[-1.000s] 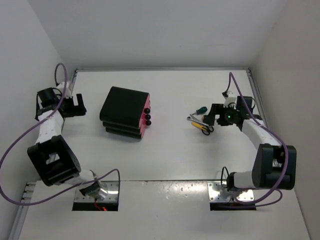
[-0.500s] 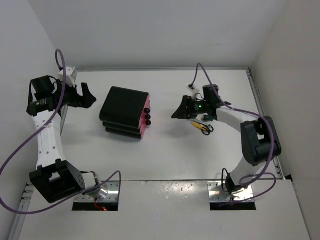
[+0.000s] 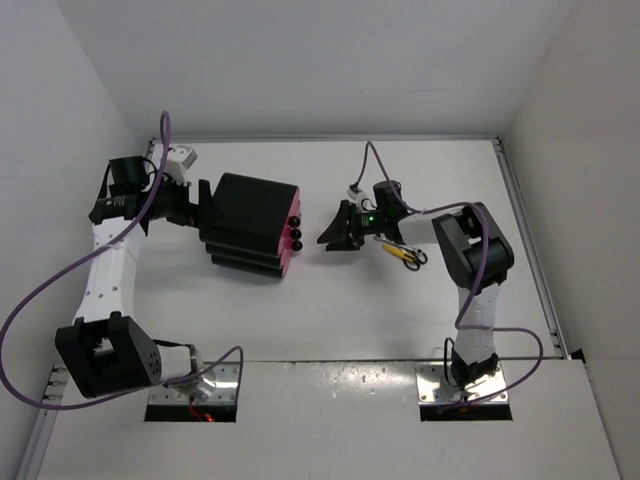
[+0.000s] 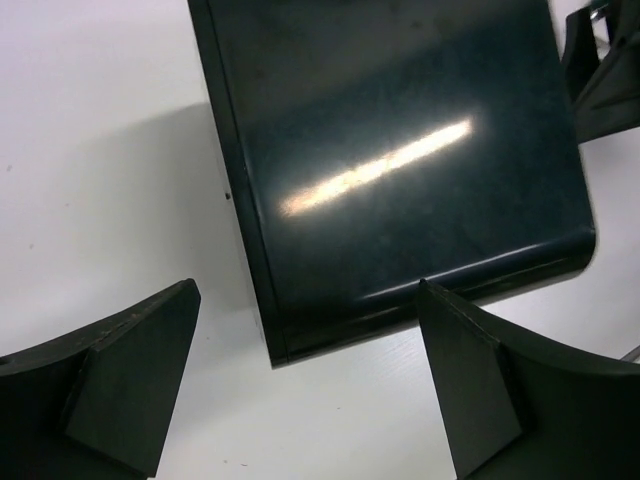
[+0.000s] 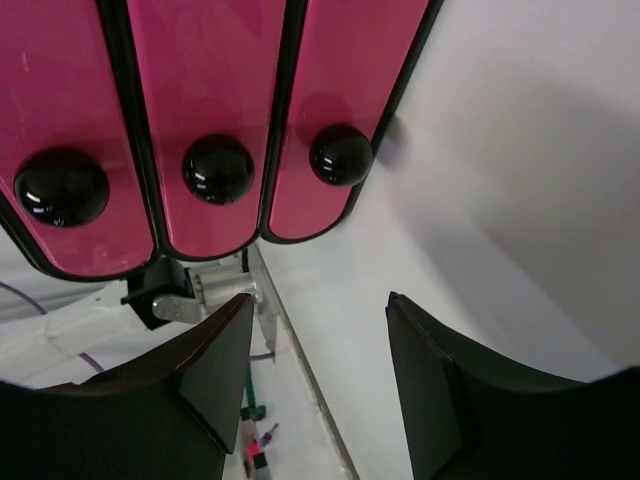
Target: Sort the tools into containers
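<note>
Drawers (image 3: pixel 290 236) all shut on the box (image 3: pixel 248 222) from above; tools (image 3: pixel 404 249) lie on the table (image 3: pixel 350 310) right of it, untouched. Left gripper (image 3: pixel 203 204) sits at the box's back, right gripper (image 3: pixel 334 234) just off its front. Left wrist: jaws spread wide astride the box's back edge, contact unclear. Right wrist: jaws apart, empty, facing three knobs (image 5: pixel 218 168). Pull a knob with the back unbraced and I reckon the whole box slides.

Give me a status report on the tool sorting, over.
Left pincer open behind the black box. Right pincer open, facing the knobs. Drawers shut, tools on the table. Nothing in the way.
</note>
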Motion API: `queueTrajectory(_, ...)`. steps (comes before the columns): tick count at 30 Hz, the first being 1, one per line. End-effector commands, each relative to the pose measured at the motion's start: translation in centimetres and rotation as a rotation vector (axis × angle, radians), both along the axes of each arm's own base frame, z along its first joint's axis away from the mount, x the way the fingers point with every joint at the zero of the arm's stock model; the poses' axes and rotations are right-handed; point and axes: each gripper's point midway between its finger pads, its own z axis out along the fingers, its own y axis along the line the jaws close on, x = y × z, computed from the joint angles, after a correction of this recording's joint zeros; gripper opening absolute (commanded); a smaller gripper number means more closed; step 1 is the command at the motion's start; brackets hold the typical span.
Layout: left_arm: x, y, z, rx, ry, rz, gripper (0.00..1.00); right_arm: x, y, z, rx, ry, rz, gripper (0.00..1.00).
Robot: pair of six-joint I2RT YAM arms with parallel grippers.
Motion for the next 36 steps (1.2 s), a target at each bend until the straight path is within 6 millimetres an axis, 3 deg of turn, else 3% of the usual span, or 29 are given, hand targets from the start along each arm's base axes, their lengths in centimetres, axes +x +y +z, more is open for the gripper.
queueTrajectory(1,1.0,0.4,-1.2,0.021,0.021,0.047,0.95,2.5,1.7,2.7,0.093,-0.075,-0.009,0.56)
queueTrajectory(7,2.1,0.8,-3.0,0.019,0.06,0.096,0.94,3.8,2.9,0.9,0.128,-0.011,-0.043,0.54)
queueTrajectory(15,2.6,0.3,-4.3,0.026,0.084,0.101,0.94,3.0,4.8,-1.9,0.166,0.127,-0.056,0.5)
queueTrajectory(29,2.8,0.3,-6.6,0.043,0.129,0.125,0.93,2.9,8.0,-2.6,0.197,0.119,-0.013,0.48)
queueTrajectory(36,3.0,0.4,-7.4,0.036,0.148,0.142,0.92,1.9,8.0,-2.8,0.186,0.14,-0.006,0.29)
